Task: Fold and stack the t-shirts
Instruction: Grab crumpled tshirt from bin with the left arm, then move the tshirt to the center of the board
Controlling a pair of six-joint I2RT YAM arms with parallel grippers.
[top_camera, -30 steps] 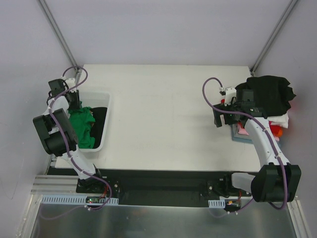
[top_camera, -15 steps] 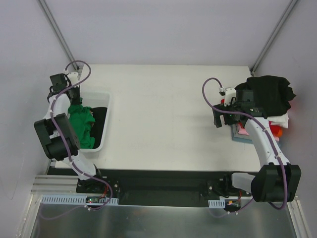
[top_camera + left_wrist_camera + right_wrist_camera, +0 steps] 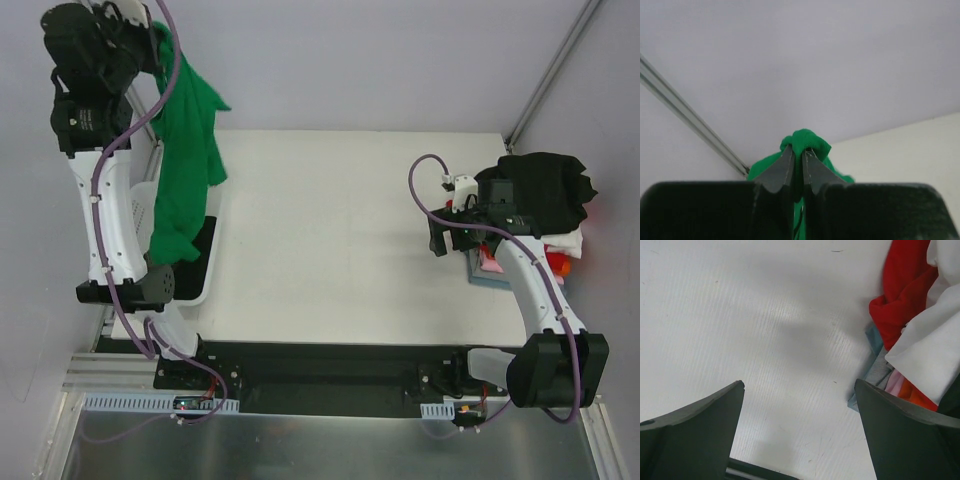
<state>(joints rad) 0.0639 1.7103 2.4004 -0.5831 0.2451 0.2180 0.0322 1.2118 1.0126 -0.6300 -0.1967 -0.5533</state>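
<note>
The bright green t-shirt (image 3: 185, 140) hangs long and wrinkled at ten o'clock, clamped in the left claw (image 3: 798, 151); the left wrist and top views show this pinch. The right claw (image 3: 799, 385) stands apart.

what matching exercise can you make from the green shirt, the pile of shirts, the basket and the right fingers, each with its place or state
Column one
1 green shirt
2 pile of shirts
3 basket
4 right fingers

Column two
a open over the bare table
b hanging from the shut left fingers
c at the table's right edge
d at the table's left edge

Pairs: 1-b, 2-c, 3-d, 4-a
</note>
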